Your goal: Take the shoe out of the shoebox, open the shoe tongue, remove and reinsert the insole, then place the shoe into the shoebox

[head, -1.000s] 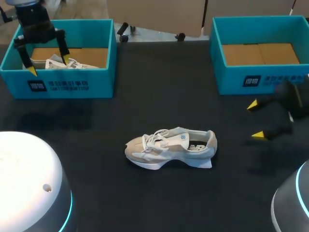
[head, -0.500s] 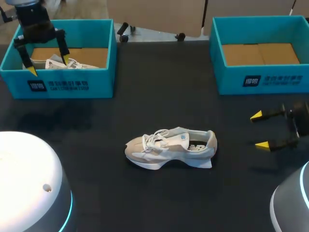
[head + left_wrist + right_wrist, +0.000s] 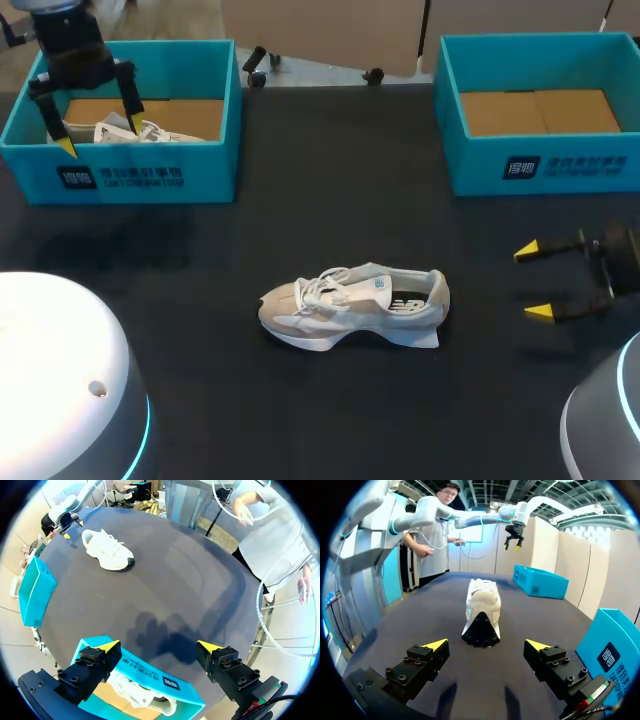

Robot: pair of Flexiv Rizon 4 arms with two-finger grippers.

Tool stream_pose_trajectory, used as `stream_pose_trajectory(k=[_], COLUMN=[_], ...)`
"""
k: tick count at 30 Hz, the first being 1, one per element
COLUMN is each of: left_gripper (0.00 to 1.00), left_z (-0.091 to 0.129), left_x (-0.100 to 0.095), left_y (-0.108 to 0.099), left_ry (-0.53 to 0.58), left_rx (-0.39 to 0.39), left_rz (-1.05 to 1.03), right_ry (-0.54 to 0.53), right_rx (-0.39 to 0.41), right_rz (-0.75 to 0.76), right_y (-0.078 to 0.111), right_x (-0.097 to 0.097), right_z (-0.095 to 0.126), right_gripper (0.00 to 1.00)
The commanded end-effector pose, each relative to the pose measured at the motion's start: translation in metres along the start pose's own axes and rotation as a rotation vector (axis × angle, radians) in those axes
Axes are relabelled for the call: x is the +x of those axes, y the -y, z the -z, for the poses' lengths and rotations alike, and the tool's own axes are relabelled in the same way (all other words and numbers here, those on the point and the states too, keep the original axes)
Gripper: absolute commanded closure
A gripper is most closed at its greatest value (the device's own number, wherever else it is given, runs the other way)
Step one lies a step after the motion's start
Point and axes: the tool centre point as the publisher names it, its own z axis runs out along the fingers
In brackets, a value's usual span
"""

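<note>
My right arm is cut off by the edge of the head view, only its wrist and fingers show. A second pale shoe (image 3: pixel 140 130) in the teal cardboard shoebox at the left (image 3: pixel 215 170) is partly hidden by the box wall and by my left fingers. The inside of the white-and-grey sneaker (image 3: pixel 352 305) is dark, and I cannot make out the insole.

This sneaker lies on its sole in the middle of the black table (image 3: pixel 330 180), outside both boxes. The other teal shoebox (image 3: pixel 590 165) stands at the far right and shows a brown floor.

My left claw (image 3: pixel 100 135) hangs over the left box, pointing down, fingers spread. My right claw (image 3: pixel 533 281) is low over the table, well apart from the sneaker, spread wide, facing its heel.
</note>
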Motion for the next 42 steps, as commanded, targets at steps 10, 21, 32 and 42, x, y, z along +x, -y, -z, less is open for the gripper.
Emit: stream_pose_trajectory(k=[10,21,32,42], left_gripper=[0.00,0.00,0.00,0.00], left_z=[-0.001,-0.001,-0.001,-0.001], left_x=[0.000,0.000,0.000,0.000], left_y=[0.000,0.000,0.000,0.000], left_ry=[0.000,0.000,0.000,0.000], left_rx=[-0.001,-0.001,-0.001,-0.001], left_rz=[-0.001,-0.001,-0.001,-0.001], right_ry=[-0.002,0.029,-0.005,0.039], right_rx=[0.003,0.039,0.110,0.115], right_rz=[0.000,0.036,0.037,-0.032], right_y=[-0.001,0.022,0.031,0.027], right_x=[-0.001,0.002,0.004,0.011], right_z=[-0.001,-0.014,-0.013,-0.026], right_gripper=[0.00,0.00,0.00,0.00])
